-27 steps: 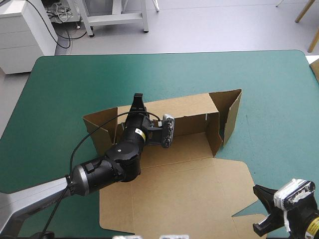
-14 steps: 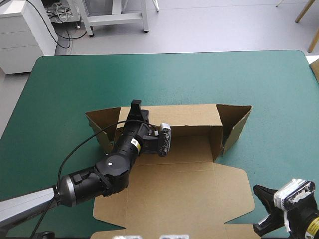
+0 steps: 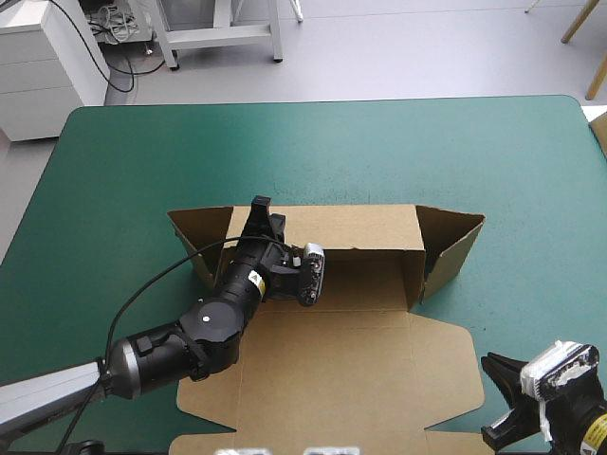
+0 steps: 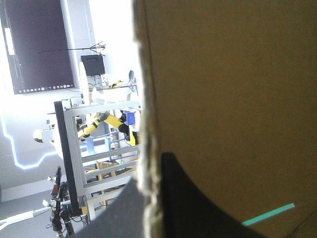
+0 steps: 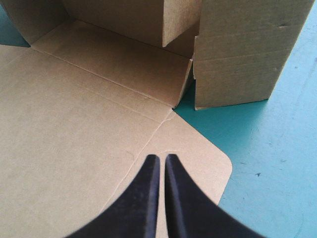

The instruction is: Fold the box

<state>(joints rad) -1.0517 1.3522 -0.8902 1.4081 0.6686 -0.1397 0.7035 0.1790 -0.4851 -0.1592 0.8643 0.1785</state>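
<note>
The brown box (image 3: 351, 370) lies mid-table with its lid flat toward the near edge. Its back wall (image 3: 351, 227) stands upright, and a side flap is raised at each end, left (image 3: 194, 242) and right (image 3: 453, 248). My left gripper (image 3: 260, 210) is shut on the back wall's top edge near its left end. In the left wrist view the board's edge (image 4: 146, 124) runs between the black fingers (image 4: 198, 208) of the left gripper (image 4: 151, 196). My right gripper (image 5: 159, 157) is shut with nothing in it, low over the lid's rounded near-right corner (image 5: 208, 163). In the high view the right gripper (image 3: 493, 362) is near the table's front right.
The teal-green cover (image 3: 142, 161) shows to the left, beyond and to the right of the box. The right side flap (image 5: 242, 54) stands ahead of my right gripper, with cover (image 5: 277, 148) beside it. A white cabinet (image 3: 47, 57) stands past the far-left corner.
My left gripper has swung the back wall and turned the box, so it now lies square to the table. The right flap has moved right. The right arm has not moved.
</note>
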